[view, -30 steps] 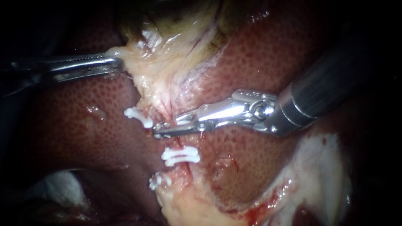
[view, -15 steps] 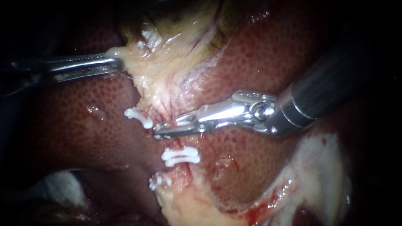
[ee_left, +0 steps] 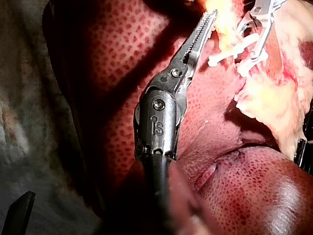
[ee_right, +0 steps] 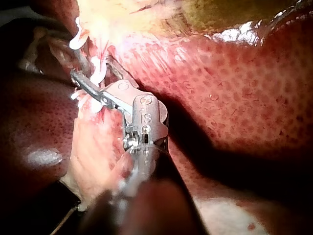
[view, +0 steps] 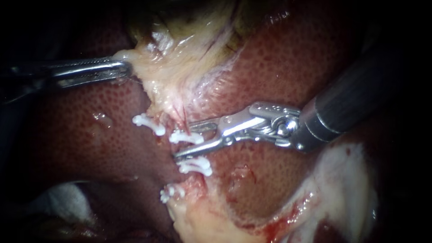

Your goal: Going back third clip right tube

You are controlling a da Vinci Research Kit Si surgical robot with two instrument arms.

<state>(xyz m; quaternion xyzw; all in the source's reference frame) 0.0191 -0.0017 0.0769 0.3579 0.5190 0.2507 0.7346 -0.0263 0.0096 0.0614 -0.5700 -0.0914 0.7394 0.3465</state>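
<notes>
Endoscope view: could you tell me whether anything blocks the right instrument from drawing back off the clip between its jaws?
Nothing visible does. The right instrument has its jaws open, one either side of the clip; behind them lies only bare liver.

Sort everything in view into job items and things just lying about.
Job:
right instrument
clip at its tip
left instrument, holding pale tissue

Lying about:
other clips
liver
white cloth
</notes>
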